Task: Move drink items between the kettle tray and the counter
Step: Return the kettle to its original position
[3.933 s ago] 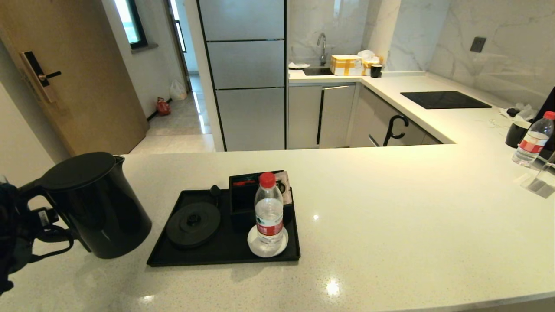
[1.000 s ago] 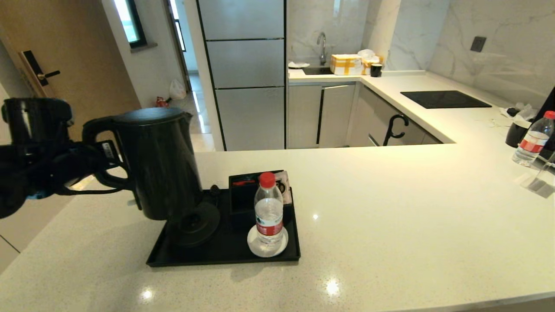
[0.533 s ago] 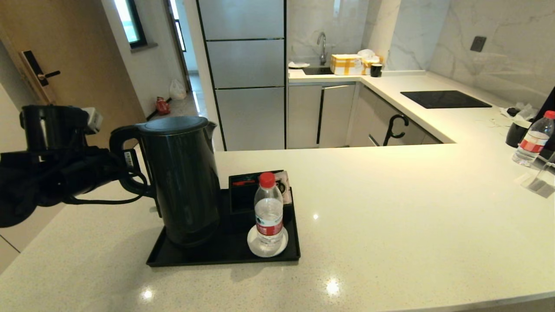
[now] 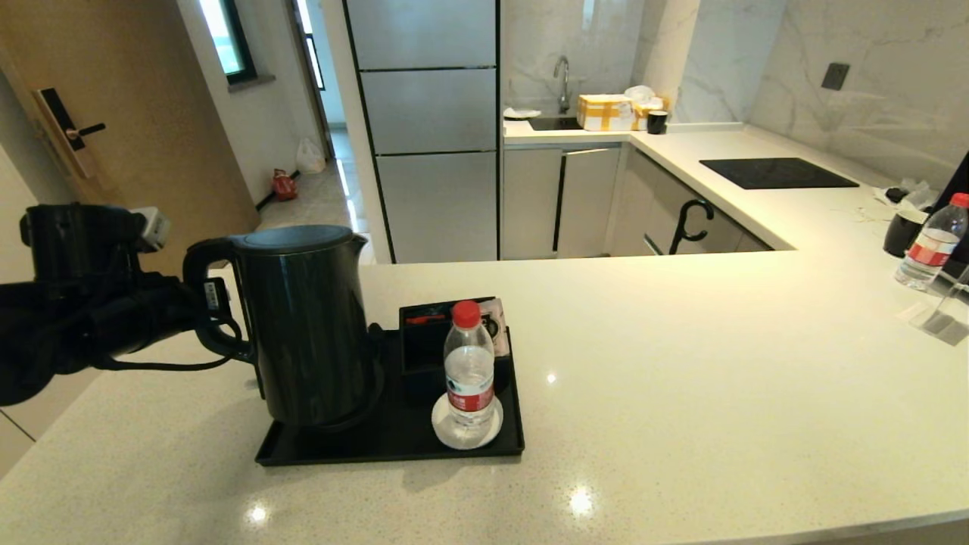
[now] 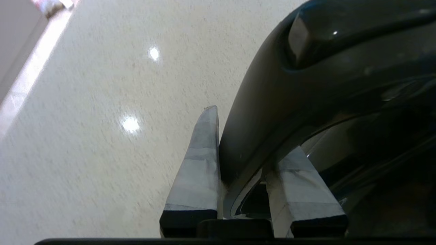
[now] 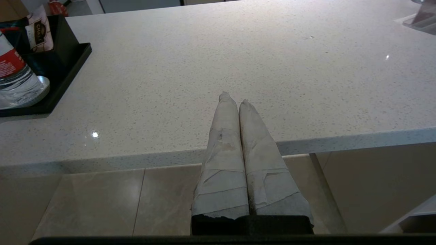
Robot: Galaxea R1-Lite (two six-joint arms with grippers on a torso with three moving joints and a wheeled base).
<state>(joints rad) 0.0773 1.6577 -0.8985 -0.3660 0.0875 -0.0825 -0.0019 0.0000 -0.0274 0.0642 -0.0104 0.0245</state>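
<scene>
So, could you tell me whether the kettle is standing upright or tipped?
Upright: the kettle stands straight over the left part of the tray, lid level, with the left gripper clamped on its handle. Whether it is fully seated cannot be told.

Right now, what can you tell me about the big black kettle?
The kettle is tall, glossy black and smooth, with a flat lid, a small spout at its top right and a loop handle on its left. It stands upright at the left end of the black tray, beside the water bottle. The left gripper holds the handle, one taped finger on each side. Whether it sits fully on its base is hidden.
</scene>
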